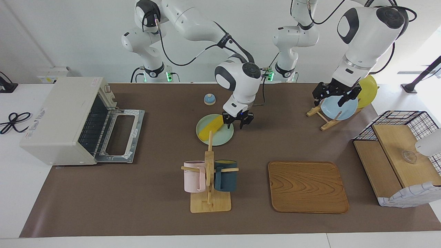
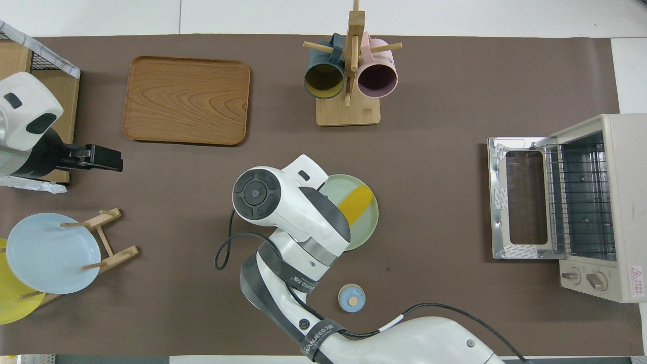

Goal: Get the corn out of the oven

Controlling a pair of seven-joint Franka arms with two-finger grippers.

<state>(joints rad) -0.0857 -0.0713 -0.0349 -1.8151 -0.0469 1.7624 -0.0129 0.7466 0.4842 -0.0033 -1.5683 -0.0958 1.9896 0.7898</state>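
- Right pincer (image 1: 237,122), fingers spread, hangs at the corn's (image 1: 211,126) upper-right end, frame centre.
- Corn lies diagonally on the green plate (image 1: 220,137), outside the oven (image 1: 65,120).
- Left pincer (image 1: 336,96), spread, waits upper right.

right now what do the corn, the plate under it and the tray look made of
Corn: probably moulded plastic, a uniformly bright yellow with a bumpy surface. Green plate under it: smooth, matte, maybe melamine or glazed ceramic; the look leaves it open. Tray: wood or wood-look laminate, with clear grain lines and a satin finish.
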